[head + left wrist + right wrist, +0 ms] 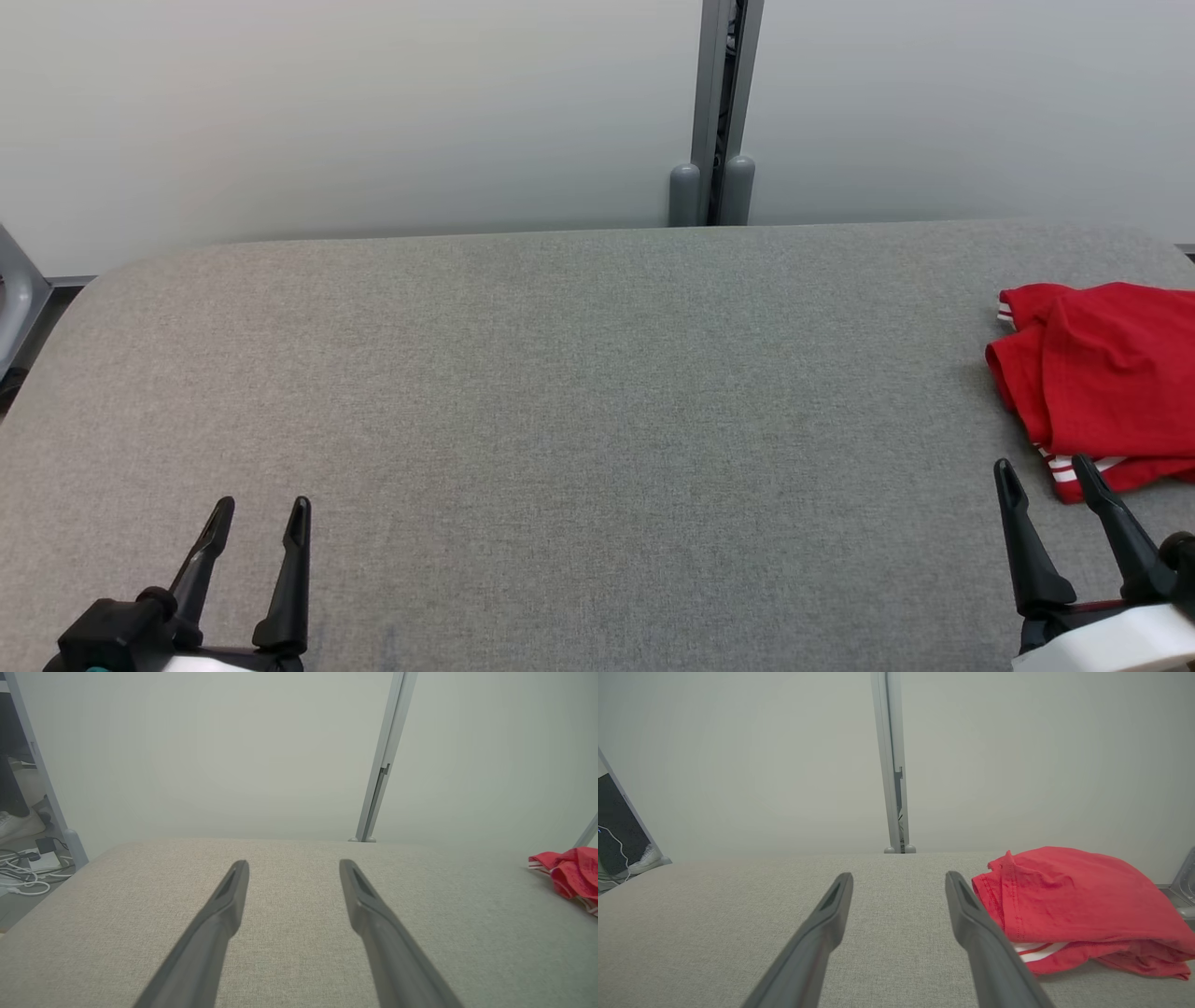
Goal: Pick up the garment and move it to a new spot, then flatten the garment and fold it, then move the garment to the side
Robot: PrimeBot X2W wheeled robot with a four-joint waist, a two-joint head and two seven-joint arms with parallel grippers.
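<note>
1. My left jaws stand wide apart over the near left of the bench [560, 420] and hold nothing. My right jaws are just as wide at the near right, also empty, with their tips just short of the garment's striped hem.
2. The red garment [1106, 373] lies at the bench's right side, running out past the right side of the head view. In the right wrist view it sits just beside my right-hand finger [971, 914]; I cannot tell whether they touch.
3. It lies in layers, doubled over but uneven, with white-striped trim poking out below. I judge it either loosely folded and set aside, or bunched and not yet picked up; I cannot tell which.
4. If untouched, every step is left: lift, relocate, flatten, fold, set aside.
5. The middle and left of the bench offer wide room for spreading.
6. The far edge meets a pale wall with a grey post [714, 112] behind it. The far left corner rounds off, with cables [23, 877] on the floor beyond, so I judge sweeps should stop short there.
</note>
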